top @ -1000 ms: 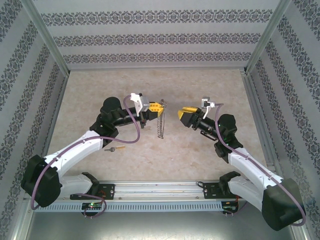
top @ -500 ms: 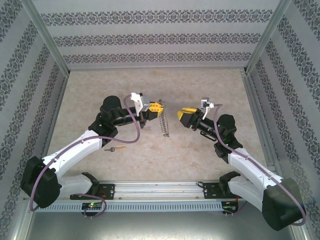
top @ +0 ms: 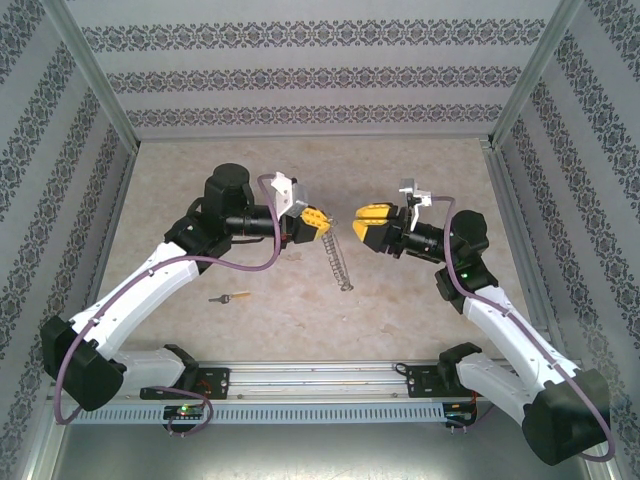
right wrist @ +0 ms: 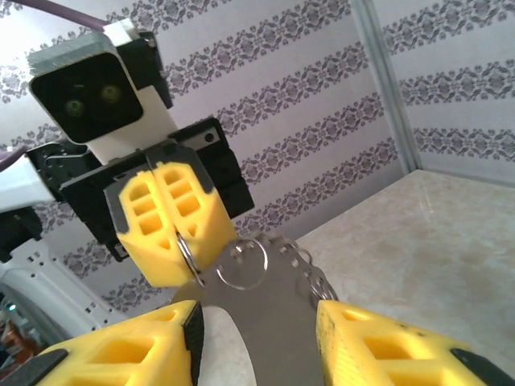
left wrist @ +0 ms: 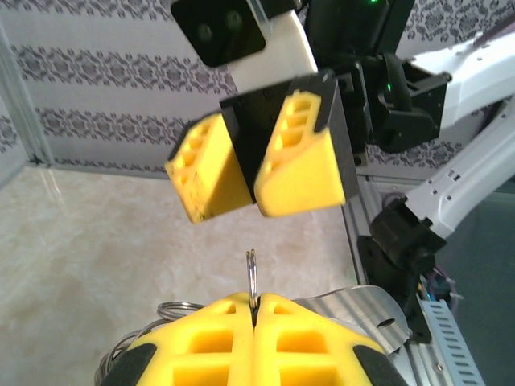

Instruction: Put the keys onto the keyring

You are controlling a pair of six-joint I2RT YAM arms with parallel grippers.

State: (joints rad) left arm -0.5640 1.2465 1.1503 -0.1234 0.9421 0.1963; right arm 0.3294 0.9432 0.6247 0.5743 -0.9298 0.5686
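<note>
Grippers drew closer: left gripper (top: 320, 220) pinches the thin, slippery keyring (left wrist: 253, 277), right gripper (top: 361, 225) gapes empty; take the light key (top: 237, 296) by its head

Bright, even, diffuse light from above the table (top: 400, 170), only faint soft shadows on it beneath my arms (top: 150, 285), pale sheen on its left side in my left wrist view, overhead view slightly soft, my right gripper (right wrist: 256, 318) a little blurred up close.
</note>
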